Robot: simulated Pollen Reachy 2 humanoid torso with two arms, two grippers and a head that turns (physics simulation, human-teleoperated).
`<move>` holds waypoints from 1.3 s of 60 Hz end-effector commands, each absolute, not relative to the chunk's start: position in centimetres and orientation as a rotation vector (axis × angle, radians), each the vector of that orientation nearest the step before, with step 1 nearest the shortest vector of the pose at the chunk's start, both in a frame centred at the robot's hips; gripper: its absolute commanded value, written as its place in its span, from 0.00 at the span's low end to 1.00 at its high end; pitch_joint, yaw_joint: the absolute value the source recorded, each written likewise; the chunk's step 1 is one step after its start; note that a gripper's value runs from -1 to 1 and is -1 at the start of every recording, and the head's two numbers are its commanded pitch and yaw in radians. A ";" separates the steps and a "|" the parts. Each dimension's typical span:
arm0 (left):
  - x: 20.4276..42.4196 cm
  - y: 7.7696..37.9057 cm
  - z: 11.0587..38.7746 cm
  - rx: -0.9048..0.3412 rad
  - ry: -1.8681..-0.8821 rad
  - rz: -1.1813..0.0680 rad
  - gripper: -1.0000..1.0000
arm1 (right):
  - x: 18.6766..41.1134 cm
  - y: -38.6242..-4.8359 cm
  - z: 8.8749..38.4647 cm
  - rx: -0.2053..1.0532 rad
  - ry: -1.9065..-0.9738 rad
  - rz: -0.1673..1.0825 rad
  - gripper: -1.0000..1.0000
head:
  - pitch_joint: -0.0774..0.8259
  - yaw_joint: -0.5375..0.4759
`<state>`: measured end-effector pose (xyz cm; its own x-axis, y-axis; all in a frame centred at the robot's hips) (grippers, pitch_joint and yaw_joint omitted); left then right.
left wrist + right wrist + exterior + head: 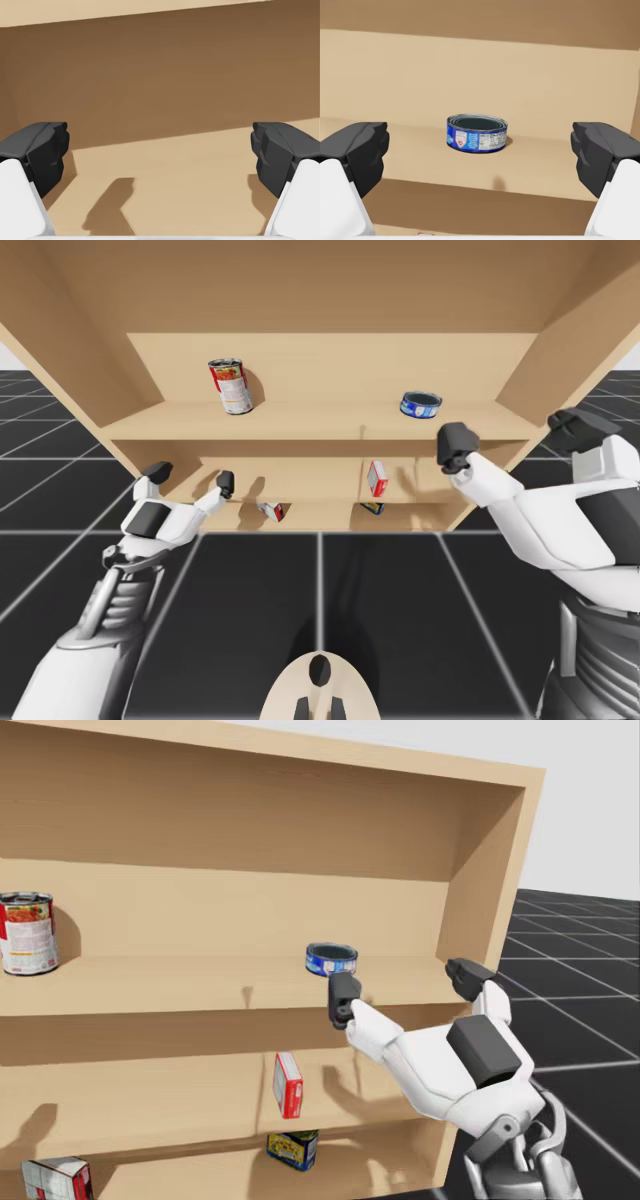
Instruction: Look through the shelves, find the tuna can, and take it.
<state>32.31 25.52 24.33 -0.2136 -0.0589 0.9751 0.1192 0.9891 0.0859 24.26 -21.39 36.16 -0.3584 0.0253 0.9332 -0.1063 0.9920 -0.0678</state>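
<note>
My right gripper (515, 435) is spread wide and holds nothing at the right of the high view, level with the front edge of the upper board of the light wooden shelf unit (320, 425). The low round blue tuna can (477, 133) sits upright on that board, ahead of this gripper and apart from it. My left gripper (191, 478), also spread and empty, is at the middle left, facing the shelf below. A tall red-and-white can (231, 386) stands at the upper left, well apart from the blue one.
</note>
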 end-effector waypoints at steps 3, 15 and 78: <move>32.2 25.7 24.5 -0.044 -1.778 -0.156 0.00 | 26.5 -19.5 38.7 0.079 -1.874 0.194 0.00 | 0.29 0.25; 32.1 25.9 24.7 -0.043 -1.771 -0.148 0.00 | 31.3 -19.2 38.9 0.131 -1.774 0.165 0.00 | 0.29 0.25; 32.1 26.1 24.6 -0.040 -1.766 -0.142 0.00 | 40.5 -19.9 35.4 0.120 -1.546 0.100 1.00 | 0.33 0.26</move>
<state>32.09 26.05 24.64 -0.1985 -0.0525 0.9787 0.1062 0.9915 0.0747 39.05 -19.35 36.87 -0.0866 -0.0193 0.9961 -0.1461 0.9893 0.0065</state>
